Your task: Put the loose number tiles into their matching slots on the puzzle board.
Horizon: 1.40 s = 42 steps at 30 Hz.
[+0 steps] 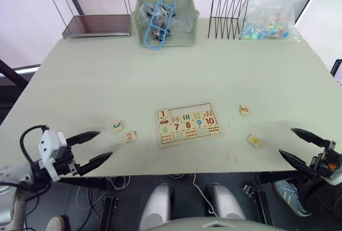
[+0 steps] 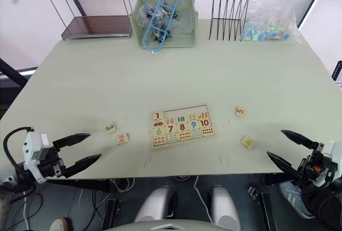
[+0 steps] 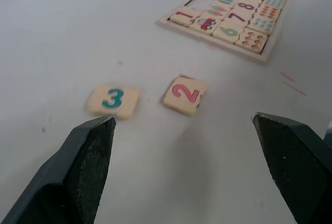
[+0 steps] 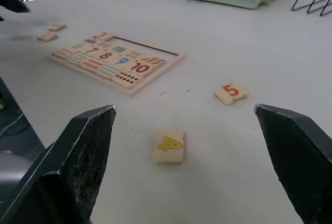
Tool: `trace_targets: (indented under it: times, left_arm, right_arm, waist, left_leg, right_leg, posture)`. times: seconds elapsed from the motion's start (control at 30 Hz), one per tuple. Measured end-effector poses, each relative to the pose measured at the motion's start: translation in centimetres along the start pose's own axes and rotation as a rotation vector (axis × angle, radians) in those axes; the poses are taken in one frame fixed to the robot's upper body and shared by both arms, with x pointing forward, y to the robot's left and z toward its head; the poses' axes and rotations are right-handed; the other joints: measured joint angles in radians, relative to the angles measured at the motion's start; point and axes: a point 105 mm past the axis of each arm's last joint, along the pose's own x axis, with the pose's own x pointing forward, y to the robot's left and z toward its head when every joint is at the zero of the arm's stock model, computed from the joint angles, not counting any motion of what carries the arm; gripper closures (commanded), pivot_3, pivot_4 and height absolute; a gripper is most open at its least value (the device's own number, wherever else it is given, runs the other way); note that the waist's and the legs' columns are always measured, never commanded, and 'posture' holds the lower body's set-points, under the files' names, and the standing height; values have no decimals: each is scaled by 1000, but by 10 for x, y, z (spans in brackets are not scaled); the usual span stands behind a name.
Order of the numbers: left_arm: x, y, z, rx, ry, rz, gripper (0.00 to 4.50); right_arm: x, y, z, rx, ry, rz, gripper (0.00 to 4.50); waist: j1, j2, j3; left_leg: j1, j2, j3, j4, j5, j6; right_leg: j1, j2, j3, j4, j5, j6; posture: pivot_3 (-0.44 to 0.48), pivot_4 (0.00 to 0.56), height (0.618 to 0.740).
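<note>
Both grippers, L [image 1: 96, 145] and R [image 1: 293, 143], hang w/ fingers apart, empty. Tile 2 [image 3: 185, 94] lies just ahead of L gripper; tile 4 [image 4: 169, 145] ahead of R. Puzzle board [image 1: 187, 123] sits between.

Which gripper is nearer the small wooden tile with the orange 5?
Right. The right gripper hovers just right of the orange 5 tile; the left gripper is across the board.

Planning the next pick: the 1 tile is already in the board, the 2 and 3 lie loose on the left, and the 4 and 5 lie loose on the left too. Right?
Not quite. The 4 and 5 lie loose on the right of the board, near the right gripper, as the right wrist view shows. The 1 is seated, and the 2 and 3 do lie on the left.
</note>
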Motion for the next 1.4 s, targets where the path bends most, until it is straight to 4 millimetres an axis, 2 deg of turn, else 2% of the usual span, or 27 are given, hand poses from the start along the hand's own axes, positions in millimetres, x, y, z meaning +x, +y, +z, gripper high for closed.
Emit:
trace_targets:
  times: [0.13,0.3,0.43,0.8,1.4]
  left_arm:
    - [13,2,-1,55,31,-146,63]
    - [25,6,-5,88,52,-245,63]
    - [35,16,1,131,67,-303,63]
    - [48,23,-4,113,113,-357,63]
    - [49,24,-3,96,120,-371,63]
  right_arm:
    - [1,8,0,5,-9,53,0]
    - [1,14,-1,7,-12,99,0]
    - [2,22,-1,0,-20,168,0]
    - [4,19,3,-28,-26,227,0]
    - [8,18,2,-39,-34,227,0]
  waist:
    - [-1,0,0]
    - [-2,0,0]
    - [-1,0,0]
    - [-4,0,0]
    - [-3,0,0]
  left_leg:
    - [0,0,0,0,0,0]
    - [0,0,0,0,0,0]
    - [0,0,0,0,0,0]
    - [0,0,-1,0,0,0]
    - [0,0,-1,0,0,0]
  right_leg:
    - [0,0,0,0,0,0]
    - [0,1,0,0,0,0]
    - [0,1,0,0,0,0]
    - [0,1,-1,0,3,4]
    - [0,1,0,0,3,4]
  posture:
    - [0,150,740]
    - [0,150,740]
    - [0,150,740]
    - [0,150,740]
    - [0,150,740]
